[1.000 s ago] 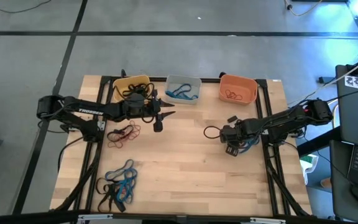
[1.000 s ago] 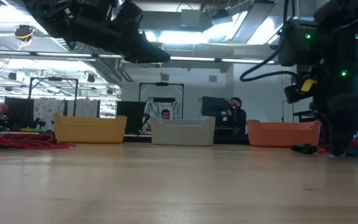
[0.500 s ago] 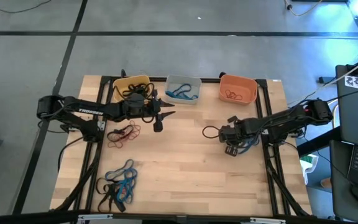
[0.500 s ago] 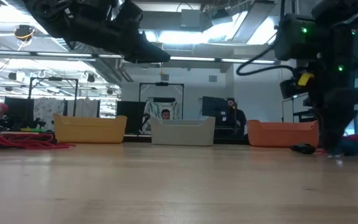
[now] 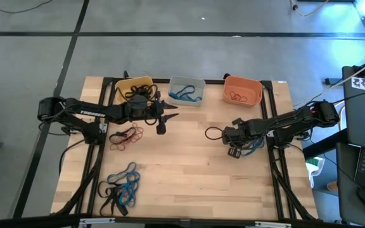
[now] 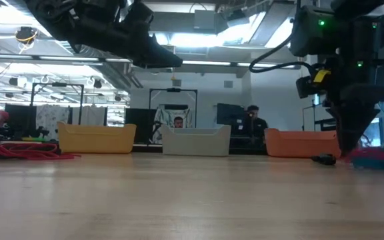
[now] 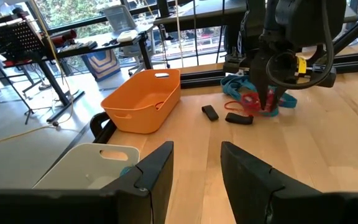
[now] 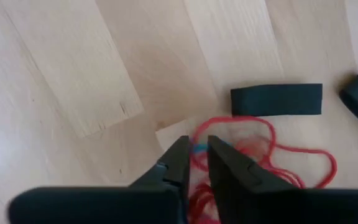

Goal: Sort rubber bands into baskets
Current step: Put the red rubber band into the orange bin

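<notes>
On the left of the table (image 5: 189, 171), near the front edge, a tangle of blue and black rubber bands (image 5: 121, 187) lies loose, and behind it sits a smaller heap of red-orange rubber bands (image 5: 126, 136). The left gripper (image 5: 164, 118) hangs above the table just in front of the yellow basket (image 5: 134, 89), its fingers (image 7: 156, 174) parted by a clear gap with nothing between them. That yellow basket holds black bands. Beside it stands the pale grey basket (image 5: 187, 90) with blue bands in it, and farther right the orange basket (image 5: 243, 90) with a few red-orange bands on its floor.

On the right half of the table, the right gripper (image 5: 233, 147) points down at a mixed pile of red-orange and blue bands (image 7: 257, 101). In the right wrist view its fingers (image 8: 227, 168) are nearly closed, only a thin slit between them, tips down at a red-orange band (image 8: 260, 155) lying on the wood; whether they actually pinch it cannot be told. Two short black strips (image 7: 225, 116) lie flat just beside that pile, toward the orange basket.
</notes>
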